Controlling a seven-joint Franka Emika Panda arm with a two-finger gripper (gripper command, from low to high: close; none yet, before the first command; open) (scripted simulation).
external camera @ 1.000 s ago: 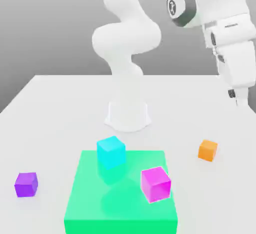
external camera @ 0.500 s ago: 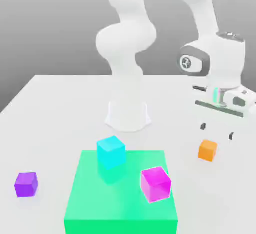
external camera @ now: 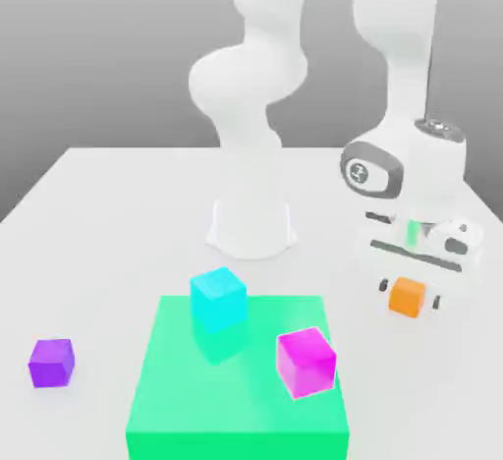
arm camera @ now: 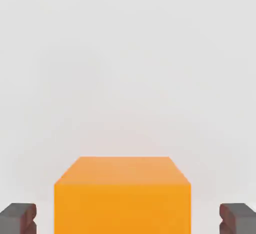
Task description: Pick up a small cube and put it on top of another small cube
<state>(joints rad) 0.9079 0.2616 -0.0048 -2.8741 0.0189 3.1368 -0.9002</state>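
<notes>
Worktop [external camera: 118, 202] carries a green pad [external camera: 236, 404] with cyan [external camera: 218, 297] and magenta cubes [external camera: 306, 360] on it; purple cube [external camera: 51, 362] sits alone, well apart at the exterior view's left. Tool [external camera: 407, 296] is down over the orange cube [external camera: 407, 295] on the worktop at that view's right, fingers [arm camera: 19, 217] straddling it with visible gaps each side, so no grip yet. Nothing done so far: closing, lifting, carrying and stacking on the purple cube all remain, by my read.
</notes>
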